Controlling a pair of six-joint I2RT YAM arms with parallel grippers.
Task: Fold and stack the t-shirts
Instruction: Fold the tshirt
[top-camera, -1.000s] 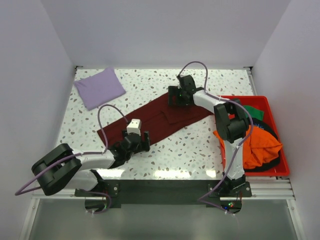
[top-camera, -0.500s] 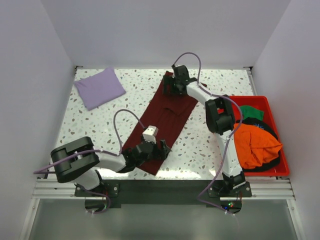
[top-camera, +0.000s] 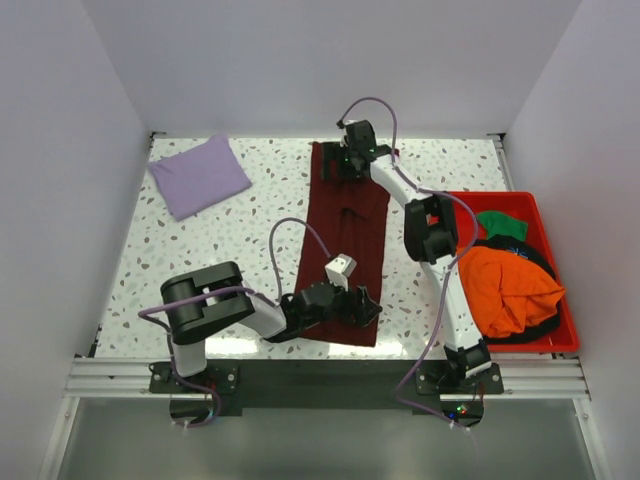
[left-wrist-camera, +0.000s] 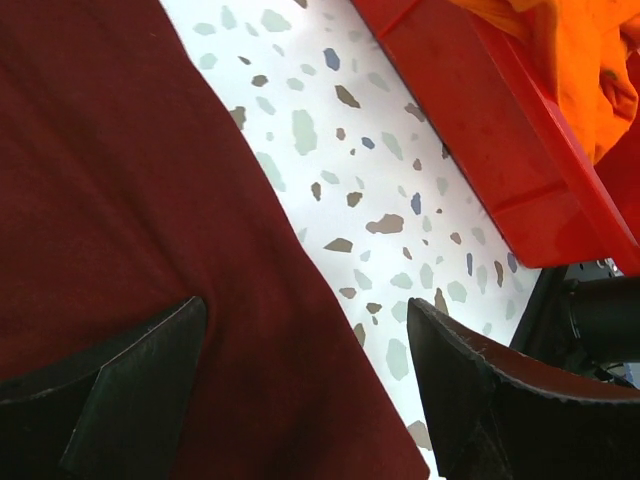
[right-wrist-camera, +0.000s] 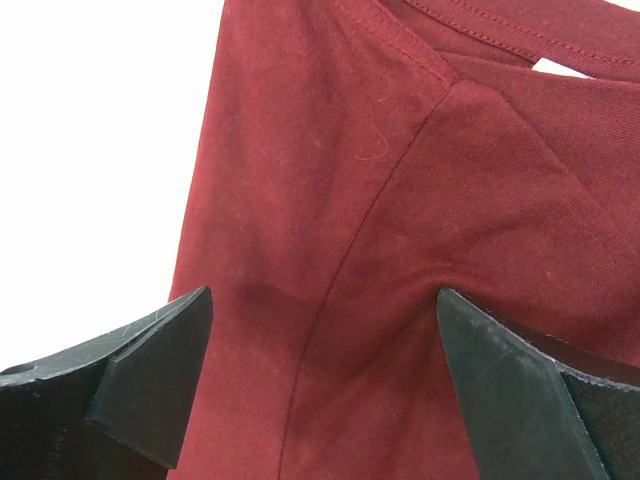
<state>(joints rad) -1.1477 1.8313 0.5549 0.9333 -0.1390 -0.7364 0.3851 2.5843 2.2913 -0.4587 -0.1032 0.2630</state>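
A dark maroon t-shirt (top-camera: 345, 235) lies folded into a long strip, running from the far edge to the near edge of the table. My left gripper (top-camera: 366, 308) is open over its near right corner; the cloth (left-wrist-camera: 120, 200) shows between the spread fingers (left-wrist-camera: 130, 390). My right gripper (top-camera: 336, 166) is open over the far collar end, with cloth (right-wrist-camera: 400, 220) between its jaws and a bit of white tag (right-wrist-camera: 545, 67). A folded lavender t-shirt (top-camera: 198, 175) lies far left. Orange (top-camera: 505, 290), green (top-camera: 500, 224) and black (top-camera: 536, 262) t-shirts lie in the bin.
The red plastic bin (top-camera: 563, 342) stands at the table's right edge; its corner (left-wrist-camera: 470, 110) is close to my left gripper. White walls enclose the table on three sides. A black rail runs along the near edge (top-camera: 320, 375).
The maroon shirt has swung from a diagonal to lengthwise. My left gripper moved right along the near edge with its end. My right gripper moved left toward the far edge.
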